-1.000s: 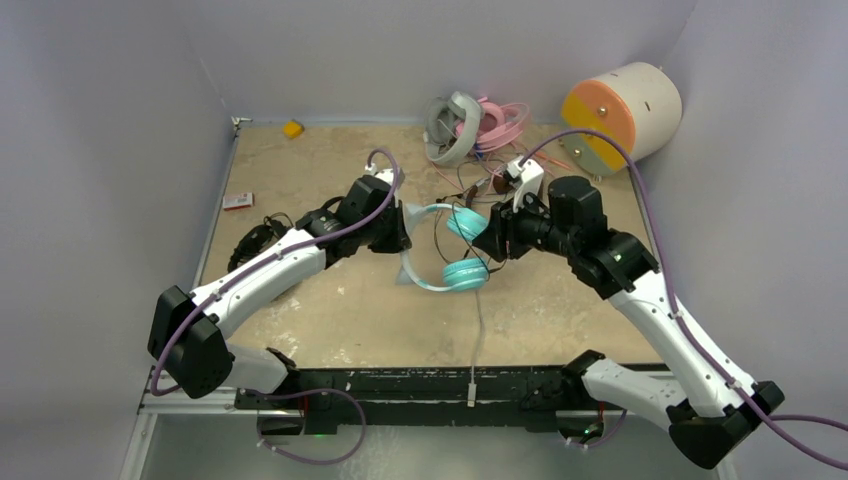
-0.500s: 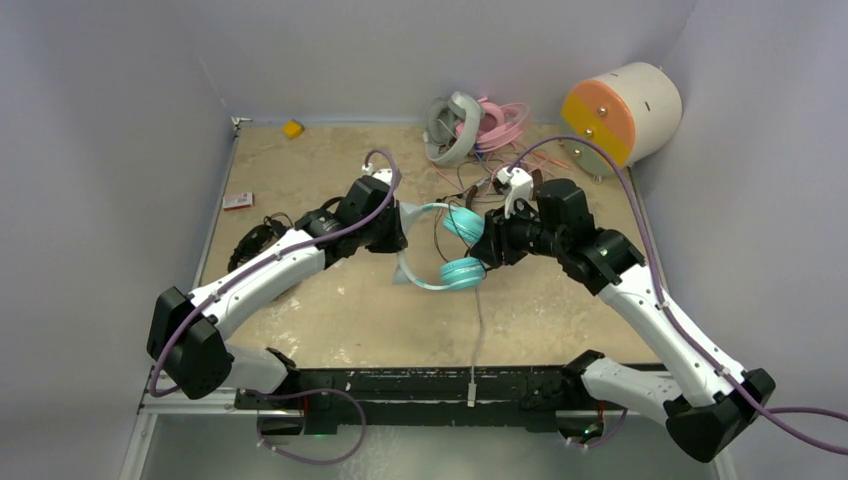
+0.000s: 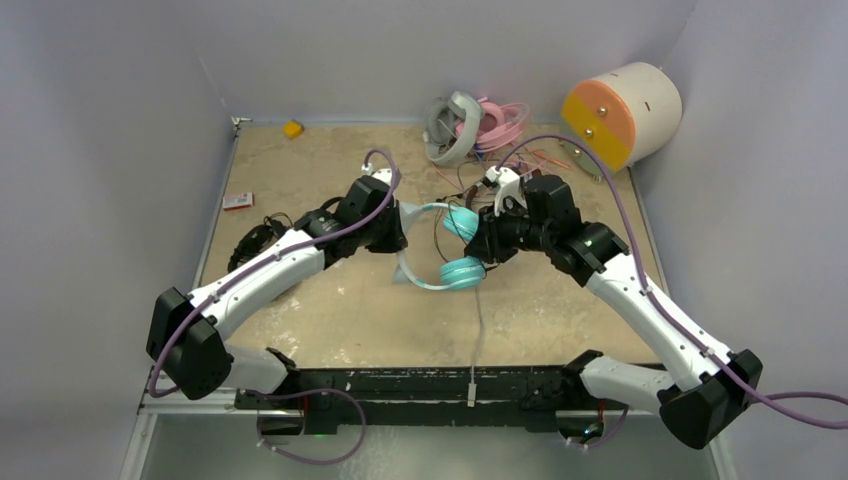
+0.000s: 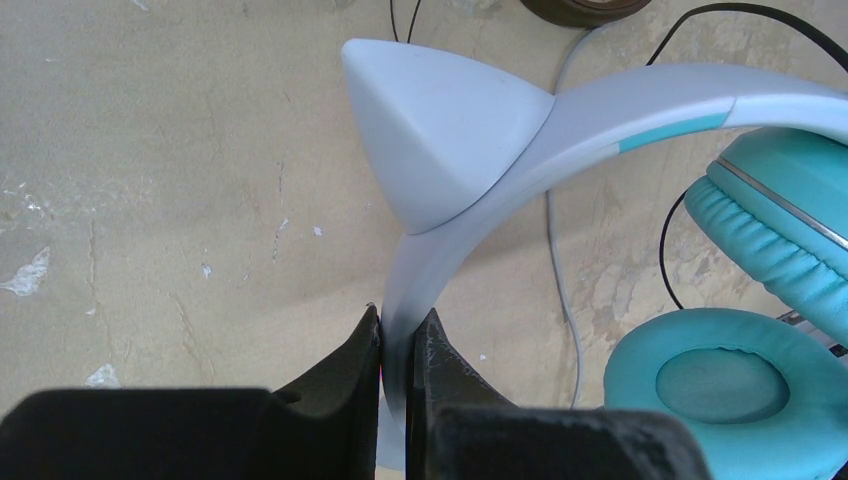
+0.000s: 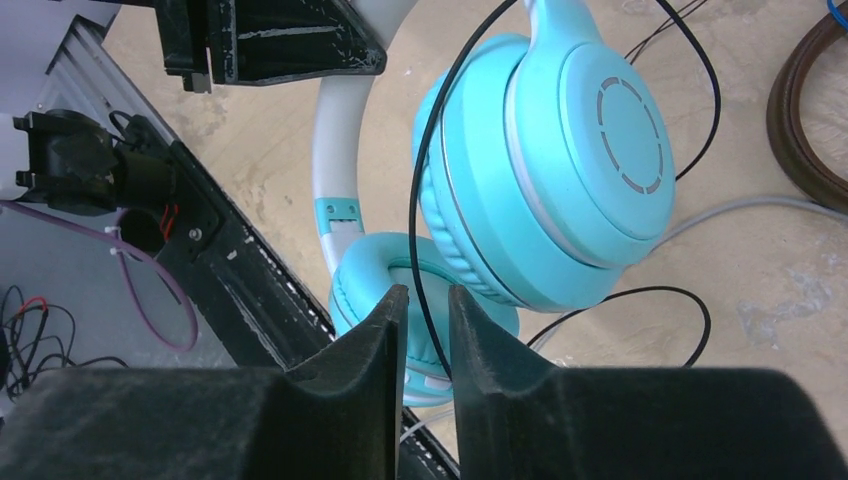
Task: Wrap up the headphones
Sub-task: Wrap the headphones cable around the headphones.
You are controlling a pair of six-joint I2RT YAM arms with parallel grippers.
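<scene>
The left gripper [image 4: 401,345] is clamped on the white headband [image 4: 600,110] of the teal headphones [image 3: 447,250], just below a pointed ear [image 4: 430,130] on the band. The right gripper [image 5: 427,320] is seen with its jaws slightly apart. A thin black cable [image 5: 414,230] is passed through the narrow gap, and no pinch on it can be made out. Just beyond those fingers the teal cups [image 5: 570,150] are found, one overlapping the other. The headphones are placed in the middle of the table [image 3: 330,310], between the two grippers. A grey cable [image 3: 478,330] is led beneath them to the near edge. Other pairs [image 3: 470,125] are heaped at the far edge, near a cream cylinder [image 3: 625,105].
</scene>
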